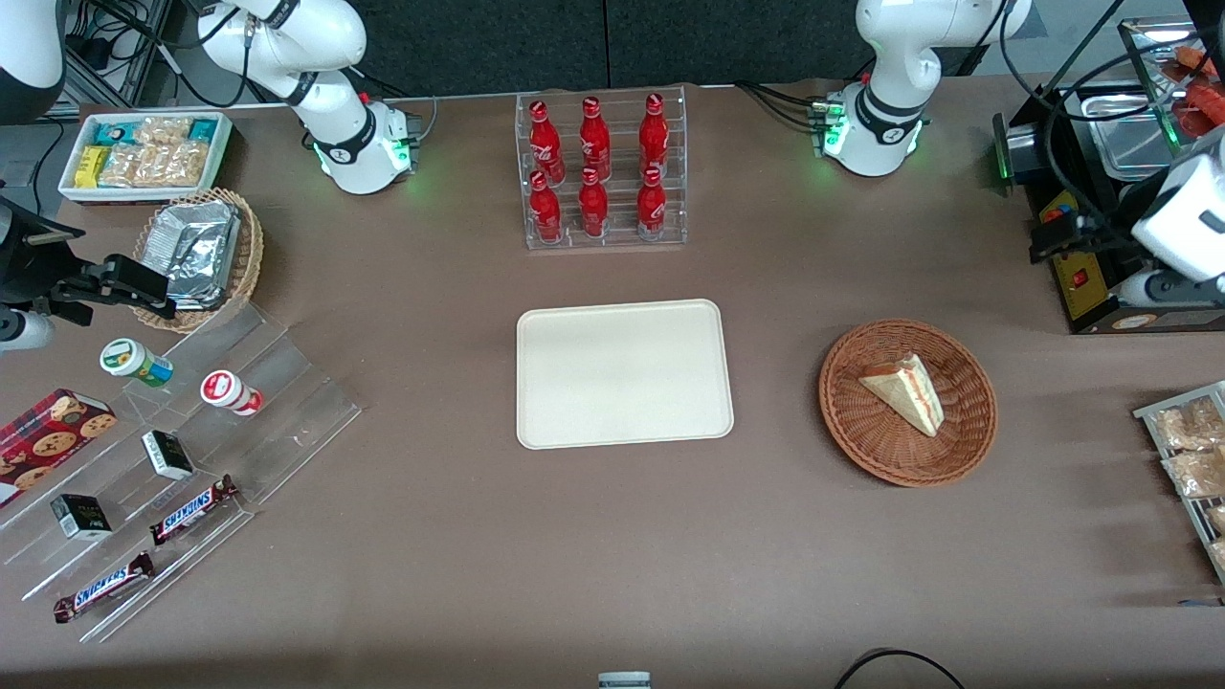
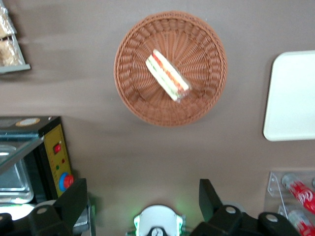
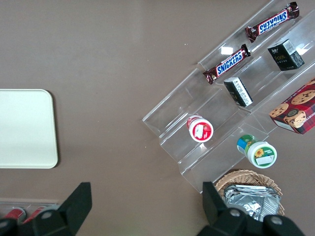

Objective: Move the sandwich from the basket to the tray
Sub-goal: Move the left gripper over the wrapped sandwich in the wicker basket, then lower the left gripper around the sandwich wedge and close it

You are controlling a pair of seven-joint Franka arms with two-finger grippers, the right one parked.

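One sandwich (image 1: 905, 391) lies in the basket (image 1: 967, 435), beside the tray (image 1: 624, 373) toward the working arm's end. The gripper (image 2: 142, 199) hangs high above the table near the basket, jaws wide, holding nothing. Two bars (image 1: 192, 508) read SNICKERS. Six red bottles (image 1: 594, 165) stand farther from the camera than the tray.

Rough woven wicker basket (image 1: 907, 402), smooth matt cream tray (image 1: 624, 373), matt brown table (image 1: 612, 555), black plastic-looking gripper (image 2: 140, 199) above the table
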